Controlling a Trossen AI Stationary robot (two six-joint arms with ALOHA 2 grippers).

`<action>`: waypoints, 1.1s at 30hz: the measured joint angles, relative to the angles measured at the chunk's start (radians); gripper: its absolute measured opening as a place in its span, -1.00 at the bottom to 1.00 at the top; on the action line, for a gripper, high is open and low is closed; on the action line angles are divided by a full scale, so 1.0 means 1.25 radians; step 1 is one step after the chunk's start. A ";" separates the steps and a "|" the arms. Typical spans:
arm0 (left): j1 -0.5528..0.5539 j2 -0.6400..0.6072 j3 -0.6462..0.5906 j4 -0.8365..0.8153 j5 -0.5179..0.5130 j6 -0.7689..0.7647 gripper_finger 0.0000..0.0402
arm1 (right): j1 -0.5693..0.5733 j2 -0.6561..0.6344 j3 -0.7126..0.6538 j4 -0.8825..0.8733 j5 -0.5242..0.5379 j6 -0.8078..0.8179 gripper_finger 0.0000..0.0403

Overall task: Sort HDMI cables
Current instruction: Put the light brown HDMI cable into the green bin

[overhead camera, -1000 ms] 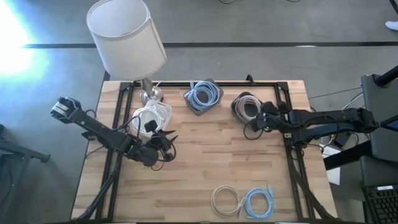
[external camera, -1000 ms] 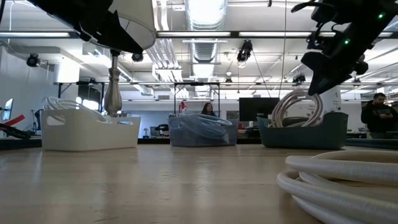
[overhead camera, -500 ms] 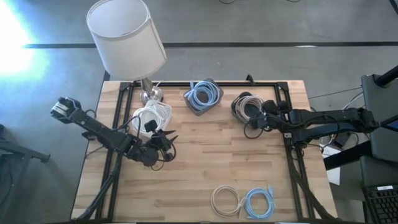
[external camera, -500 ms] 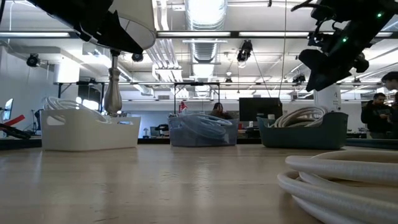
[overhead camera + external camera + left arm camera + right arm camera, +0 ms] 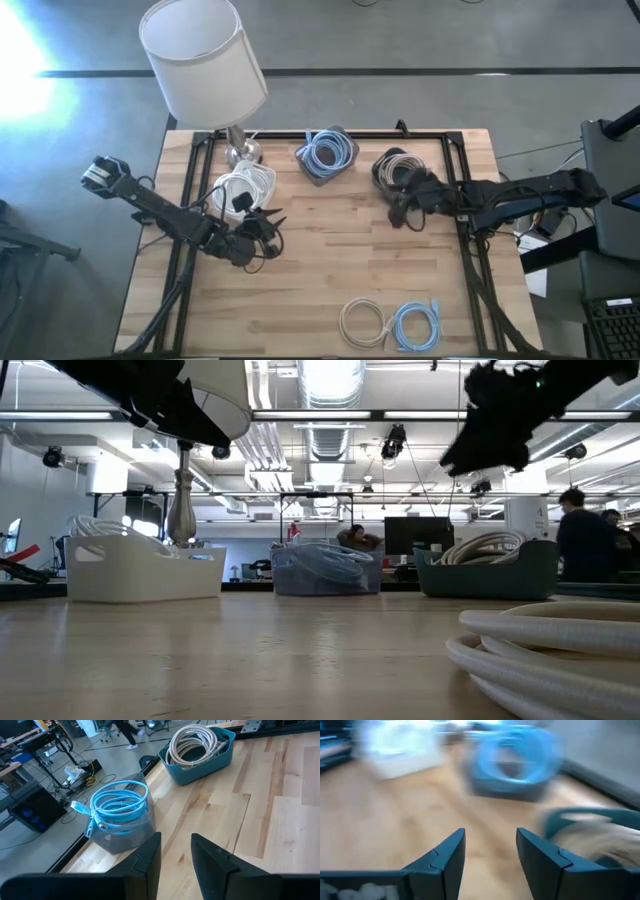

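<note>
1. I have the right gripper (image 5: 400,212) over the table (image 5: 330,260) just in front of the teal bin (image 5: 200,762), with its fingers (image 5: 540,857) spread apart and nothing between them.
2. The beige coils (image 5: 398,166) lie inside that teal bin; in the low view they rise above its rim (image 5: 490,546).
3. My left gripper (image 5: 270,238) waits high over the wood beside the white bin (image 5: 140,565). Its fingers (image 5: 207,857) stand a narrow gap apart and I see only bare table between them.
4. White coils (image 5: 243,188) fill the white bin, which sits just in front of the lamp (image 5: 205,60).
5. The grey bin (image 5: 122,832) at the back middle holds the light blue coils (image 5: 117,805), one plug hanging over its side.
6. Two loose cables lie side by side at the near edge of the table, well apart from both arms: a beige cable (image 5: 363,322) and, right of it, a light blue cable (image 5: 415,325).
7. In the low view a pale coil (image 5: 550,645) fills the near right corner; I cannot tell which of the two it is.
8. People (image 5: 585,545) show in the room behind the table.
</note>
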 joint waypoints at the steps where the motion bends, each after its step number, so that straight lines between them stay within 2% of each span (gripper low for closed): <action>1: 0.000 0.000 0.000 0.000 0.000 0.000 -0.45 | 0.011 0.012 0.000 0.038 -0.047 -0.021 -0.15; 5: 0.000 0.000 0.000 0.000 0.000 0.000 -0.45 | 0.066 0.084 0.000 0.209 -0.226 -0.098 -0.15; 9: 0.000 0.000 0.000 0.001 -0.001 0.000 -0.45 | 0.129 0.171 0.000 0.364 -0.379 -0.106 -0.15; 11: 0.002 0.000 0.000 0.007 -0.002 0.001 -0.45 | 0.157 0.214 0.002 0.430 -0.438 -0.106 -0.15; 13: 0.004 0.000 0.000 0.018 -0.002 0.002 -0.45 | 0.185 0.257 0.023 0.434 -0.456 -0.101 -0.15; 16: 0.009 0.000 0.000 0.054 -0.002 0.020 -0.45 | 0.217 0.326 0.102 0.326 -0.461 -0.060 -0.15; 19: 0.016 0.000 0.000 0.110 -0.003 0.060 -0.45 | 0.246 0.407 0.213 0.135 -0.461 -0.004 -0.15; 23: 0.028 0.000 0.000 0.213 -0.002 0.142 -0.45 | 0.298 0.538 0.363 -0.093 -0.462 0.005 -0.15; 28: 0.037 0.000 0.000 0.313 -0.002 0.271 -0.45 | 0.355 0.700 0.535 -0.265 -0.464 0.027 -0.15; 33: 0.037 0.000 0.000 0.340 0.012 0.347 -0.45 | 0.367 0.828 0.675 -0.412 -0.462 0.037 -0.15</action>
